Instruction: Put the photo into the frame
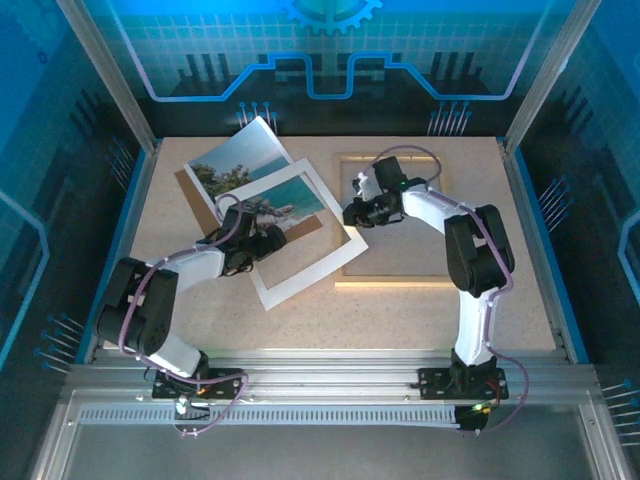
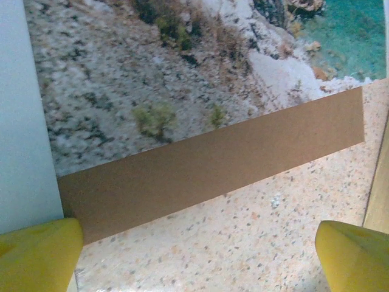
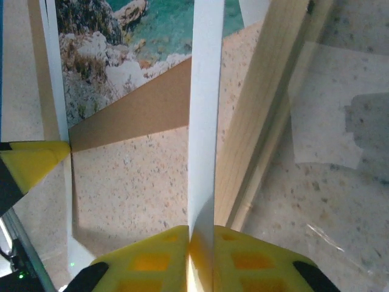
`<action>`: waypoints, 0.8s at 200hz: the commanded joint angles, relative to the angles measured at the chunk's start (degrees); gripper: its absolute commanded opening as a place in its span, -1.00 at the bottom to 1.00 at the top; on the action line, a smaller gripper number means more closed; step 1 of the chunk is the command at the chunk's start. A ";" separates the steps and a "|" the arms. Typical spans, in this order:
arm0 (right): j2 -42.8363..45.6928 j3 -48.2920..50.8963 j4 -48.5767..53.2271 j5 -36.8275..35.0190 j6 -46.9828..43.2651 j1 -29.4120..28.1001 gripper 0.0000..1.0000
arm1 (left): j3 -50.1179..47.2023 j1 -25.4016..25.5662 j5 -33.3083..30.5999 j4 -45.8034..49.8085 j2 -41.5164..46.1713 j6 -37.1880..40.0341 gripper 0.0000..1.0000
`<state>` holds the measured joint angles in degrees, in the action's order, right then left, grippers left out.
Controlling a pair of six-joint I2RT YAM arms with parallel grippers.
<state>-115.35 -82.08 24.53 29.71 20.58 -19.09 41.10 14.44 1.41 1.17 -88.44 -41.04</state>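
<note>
Photo (image 1: 240,155) lies tilted at upper left, long axis slanting toward lower right. Left gripper (image 1: 268,240) jaws wide; right gripper (image 1: 352,213) pinches white mat (image 1: 300,270).

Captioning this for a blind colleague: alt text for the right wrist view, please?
The right gripper pinches a white mat edgewise between yellow fingers. The wooden frame runs right of it; the photo and brown backing board lie left.
</note>
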 commanded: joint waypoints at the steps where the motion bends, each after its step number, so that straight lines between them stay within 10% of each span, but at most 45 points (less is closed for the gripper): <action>1: 3.26 2.91 -1.37 2.41 1.39 1.92 -0.76 | 1.72 0.06 -2.26 4.76 2.99 2.83 0.98; 160: 19.40 23.02 -10.31 3.65 2.82 19.97 -0.96 | 10.22 4.08 6.06 -1.82 -2.26 -0.91 0.98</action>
<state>-98.54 -59.86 13.65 32.62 25.43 -1.50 48.80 17.41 5.54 0.01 -88.95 -41.74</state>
